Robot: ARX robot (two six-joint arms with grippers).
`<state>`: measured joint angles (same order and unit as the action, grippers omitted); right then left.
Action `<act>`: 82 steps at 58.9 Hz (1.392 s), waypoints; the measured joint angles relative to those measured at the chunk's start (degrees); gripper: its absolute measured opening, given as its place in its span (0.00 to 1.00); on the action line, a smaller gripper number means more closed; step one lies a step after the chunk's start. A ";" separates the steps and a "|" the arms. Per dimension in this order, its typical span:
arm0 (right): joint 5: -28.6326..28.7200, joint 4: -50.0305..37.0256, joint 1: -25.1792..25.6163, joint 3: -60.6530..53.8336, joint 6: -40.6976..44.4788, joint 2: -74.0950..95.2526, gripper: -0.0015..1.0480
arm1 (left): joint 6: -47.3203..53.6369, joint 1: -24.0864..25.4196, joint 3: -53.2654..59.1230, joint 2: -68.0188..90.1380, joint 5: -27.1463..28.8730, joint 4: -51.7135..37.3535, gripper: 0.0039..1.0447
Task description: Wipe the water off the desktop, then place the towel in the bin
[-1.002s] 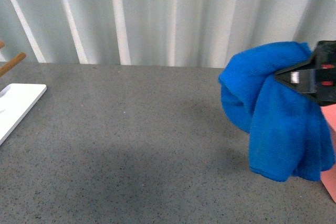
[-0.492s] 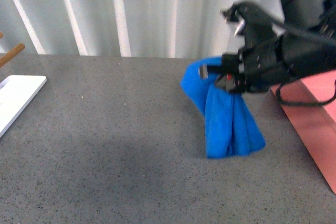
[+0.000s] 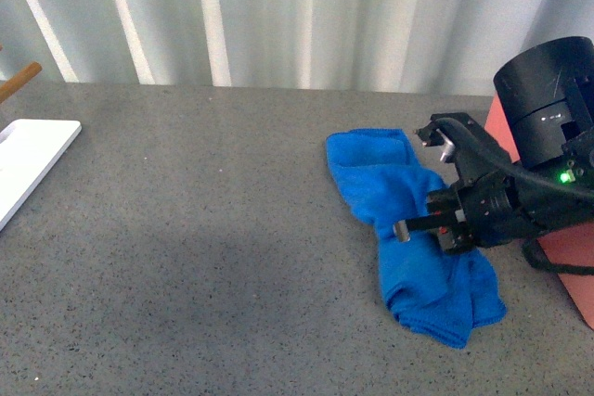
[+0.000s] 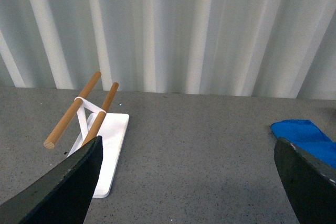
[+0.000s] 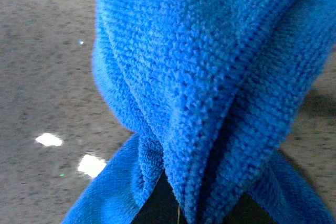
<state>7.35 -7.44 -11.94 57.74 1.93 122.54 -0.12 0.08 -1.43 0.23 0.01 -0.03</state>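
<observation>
The blue towel (image 3: 408, 229) lies spread on the dark grey speckled desktop (image 3: 204, 229), right of centre. My right gripper (image 3: 422, 224) is shut on the towel's middle and presses it down on the desktop. The right wrist view is filled by the bunched towel (image 5: 210, 77), with small bright wet spots (image 5: 48, 139) on the desktop beside it. The salmon-pink bin (image 3: 580, 261) shows at the right edge, mostly hidden behind the right arm. My left gripper (image 4: 191, 182) is open and empty above the desktop; a corner of the towel (image 4: 307, 135) shows in its view.
A flat white tray (image 3: 28, 169) lies at the left edge of the desktop, with a wooden-rod rack (image 4: 84, 111) standing on it. A pale curtain (image 3: 278, 16) hangs behind the desk's far edge.
My right gripper has come down from mid-air with the towel, moving left and low. The towel hung from the jaws before; now it lies spread on the desktop.
</observation>
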 joint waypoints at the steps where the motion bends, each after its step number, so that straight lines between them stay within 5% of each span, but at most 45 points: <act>1: -0.28 0.09 0.22 0.33 0.31 0.20 0.04 | 0.00 0.00 0.00 0.00 0.00 0.00 0.94; 18: -2.10 0.15 2.08 11.63 6.10 7.82 0.04 | 0.00 0.00 0.00 0.00 0.00 0.00 0.94; 47: 8.76 -0.24 -5.29 31.87 10.71 16.61 0.04 | 0.00 0.00 0.00 0.00 0.00 0.00 0.94; 62: 20.22 1.05 -10.69 17.84 16.13 8.07 0.04 | 0.00 0.00 0.00 -0.02 0.00 0.00 0.94; 82: 18.45 14.97 -0.37 5.70 35.26 -2.69 0.04 | 0.00 0.00 0.00 0.00 0.00 0.00 0.94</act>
<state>25.80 7.53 -12.32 63.44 37.19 119.85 -0.12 0.08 -1.43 0.23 0.01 -0.03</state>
